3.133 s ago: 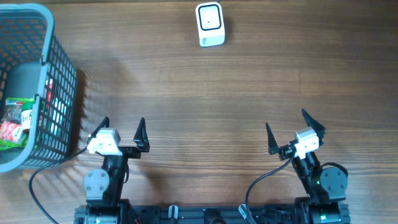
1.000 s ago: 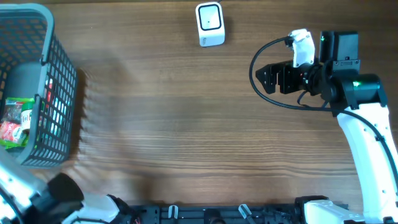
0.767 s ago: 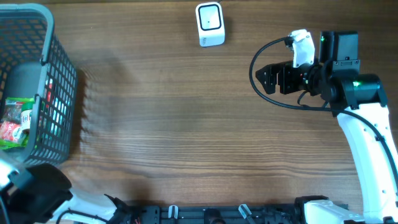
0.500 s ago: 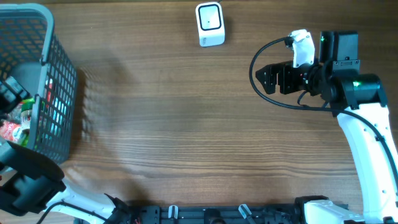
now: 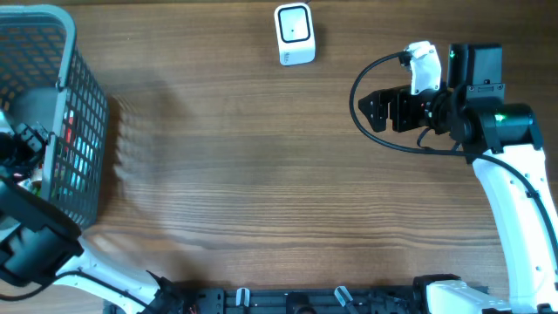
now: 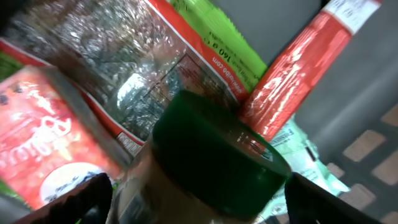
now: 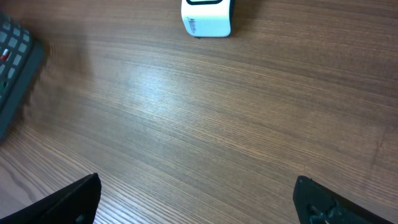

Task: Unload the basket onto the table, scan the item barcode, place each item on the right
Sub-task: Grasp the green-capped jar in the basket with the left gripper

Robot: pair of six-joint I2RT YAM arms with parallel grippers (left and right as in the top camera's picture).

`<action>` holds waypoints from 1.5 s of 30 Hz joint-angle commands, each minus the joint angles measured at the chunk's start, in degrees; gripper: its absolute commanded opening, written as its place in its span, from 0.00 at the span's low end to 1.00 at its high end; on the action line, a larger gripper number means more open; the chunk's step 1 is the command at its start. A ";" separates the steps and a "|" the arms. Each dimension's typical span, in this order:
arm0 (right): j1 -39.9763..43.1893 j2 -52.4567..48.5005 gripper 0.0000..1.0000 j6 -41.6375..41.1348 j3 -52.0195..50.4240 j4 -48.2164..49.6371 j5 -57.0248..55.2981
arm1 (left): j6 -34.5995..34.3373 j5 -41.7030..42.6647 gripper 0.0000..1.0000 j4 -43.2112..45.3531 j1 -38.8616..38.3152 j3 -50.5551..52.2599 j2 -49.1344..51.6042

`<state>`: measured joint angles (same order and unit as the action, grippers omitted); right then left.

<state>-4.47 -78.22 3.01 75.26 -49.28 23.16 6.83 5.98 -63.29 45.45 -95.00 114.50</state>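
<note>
My left gripper (image 5: pixel 19 150) is down inside the grey mesh basket (image 5: pixel 71 61) at the table's left edge. In the left wrist view its jaws (image 6: pixel 196 202) stand open on either side of a jar with a dark green lid (image 6: pixel 217 155), with a narrow gap at each finger. Around the jar lie a silvery red-edged bag (image 6: pixel 124 68), a red snack packet (image 6: pixel 43 137) and a red tube (image 6: pixel 298 68). The white scanner (image 5: pixel 295 33) sits at the far middle of the table. My right gripper (image 5: pixel 373 108) hangs open over bare wood, right of the scanner (image 7: pixel 207 17).
The basket's corner (image 7: pixel 15 56) shows at the left of the right wrist view. A green packet (image 6: pixel 217 31) lies under the bag at the basket's grey floor. My right arm (image 5: pixel 506 174) runs along the table's right side.
My left arm has swung from the front edge into the basket and come down around the jar, jaws narrowing a little. Over the last second the right arm has stayed still.
</note>
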 commanded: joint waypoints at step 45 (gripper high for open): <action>-0.17 -0.07 1.00 -0.20 1.07 0.13 1.31 | -13.60 9.84 0.43 -3.10 -0.39 -32.59 -17.03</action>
<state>-4.47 -78.22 3.03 75.26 -49.25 23.16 -1.50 10.44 -67.22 45.43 -123.61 105.14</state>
